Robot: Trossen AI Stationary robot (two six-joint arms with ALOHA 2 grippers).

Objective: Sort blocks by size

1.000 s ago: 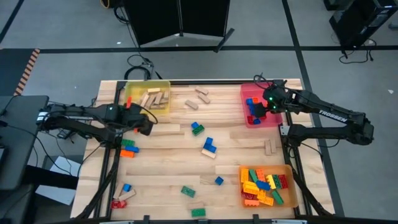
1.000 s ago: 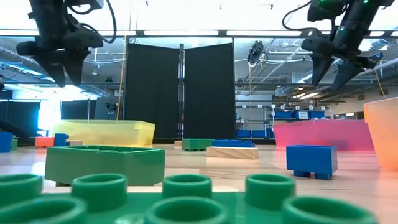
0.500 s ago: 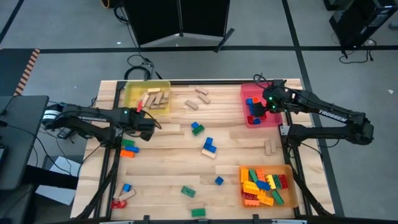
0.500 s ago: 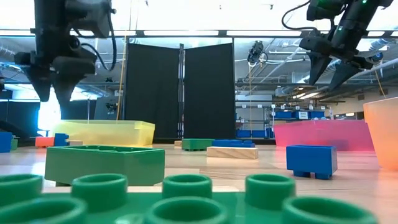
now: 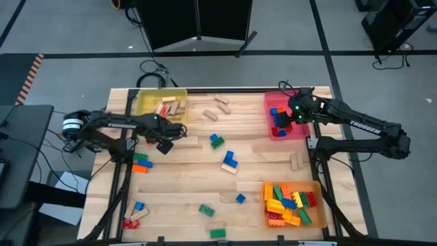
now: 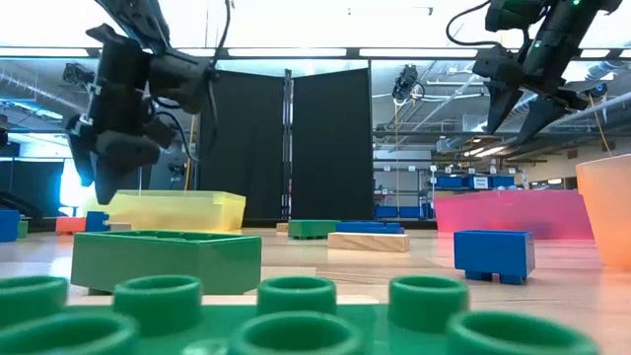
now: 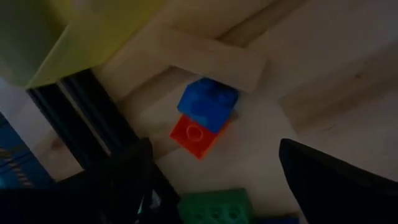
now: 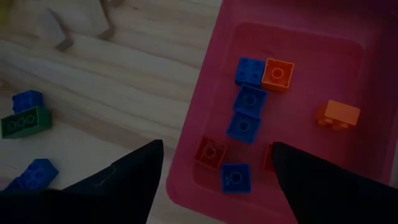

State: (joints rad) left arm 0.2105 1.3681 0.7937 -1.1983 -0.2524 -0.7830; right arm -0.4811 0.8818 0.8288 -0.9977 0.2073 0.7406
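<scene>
Studded bricks and tan wooden blocks lie scattered on the wooden table (image 5: 184, 184). My left gripper (image 5: 166, 142) is open and empty, tipped, just near of the yellow tray (image 5: 140, 96). Its wrist view (image 7: 214, 149) shows a blue brick (image 7: 208, 102) and a red brick (image 7: 196, 137) lying on the table beside a long tan block (image 7: 211, 56). My right gripper (image 5: 285, 117) is open and empty above the red tray (image 5: 268, 102). Its wrist view (image 8: 217, 146) shows blue (image 8: 249, 99), orange (image 8: 278, 73) and red (image 8: 211, 152) bricks lying in that tray.
The yellow tray holds tan blocks (image 5: 167, 106). An orange tray (image 5: 317, 184) at the near right is full of mixed bricks. Loose bricks lie mid-table (image 5: 229, 160) and at the near left (image 5: 138, 206). Wooden blocks (image 5: 220, 102) lie at the far middle. A green brick (image 6: 168, 258) stands close to the low camera.
My left gripper has come down toward the table and tipped over, drifting a little toward the table's right edge; it stays open and empty.
</scene>
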